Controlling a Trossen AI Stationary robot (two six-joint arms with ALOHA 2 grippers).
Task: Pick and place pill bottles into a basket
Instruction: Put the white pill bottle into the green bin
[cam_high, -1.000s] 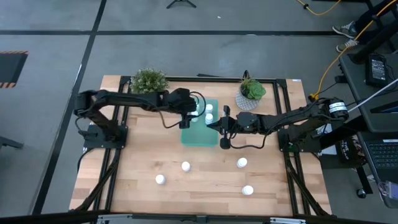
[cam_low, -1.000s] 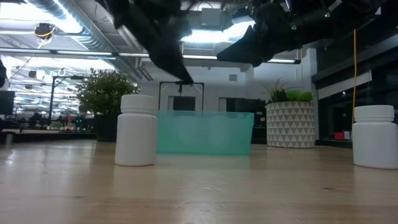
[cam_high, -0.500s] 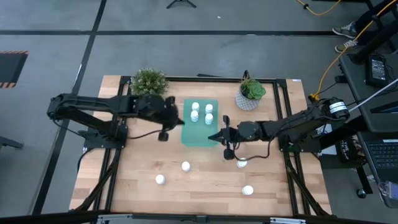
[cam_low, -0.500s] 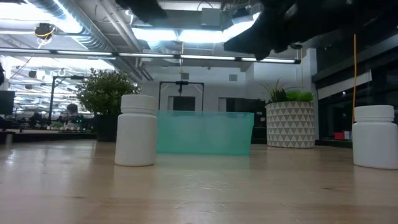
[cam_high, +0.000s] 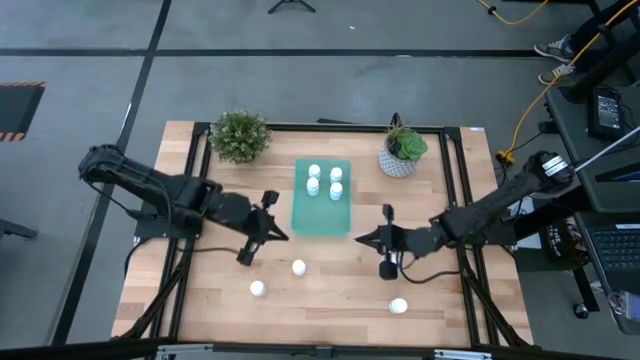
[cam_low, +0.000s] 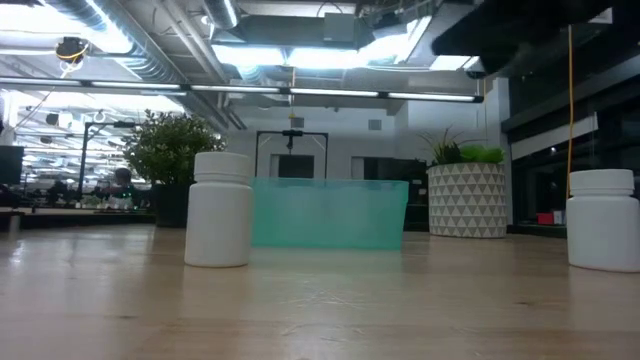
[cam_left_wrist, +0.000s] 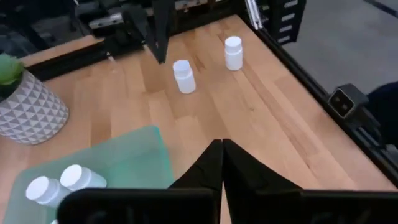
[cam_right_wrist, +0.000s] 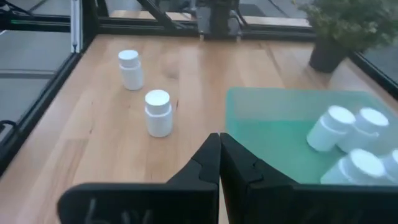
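Four pill bottles (cam_high: 298, 267) are left low on the counter (cam_high: 330, 290), others in the basket (cam_high: 322, 212). Light, rigid, slick; best gripped mid-body. Both the left end effector (cam_high: 262, 232) and the right end effector (cam_high: 386, 240) are pressed together, empty.

even, bright overhead light — ceiling strip lights (cam_low: 300, 55) glare white in the low view; soft short shadows on the table (cam_high: 330, 290); wrist views slightly soft — dark fingers blurred.

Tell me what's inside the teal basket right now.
Four white pill bottles lie in the basket, clustered at its end nearest the plants; the rest is bare. From table height its frosted wall hides them.
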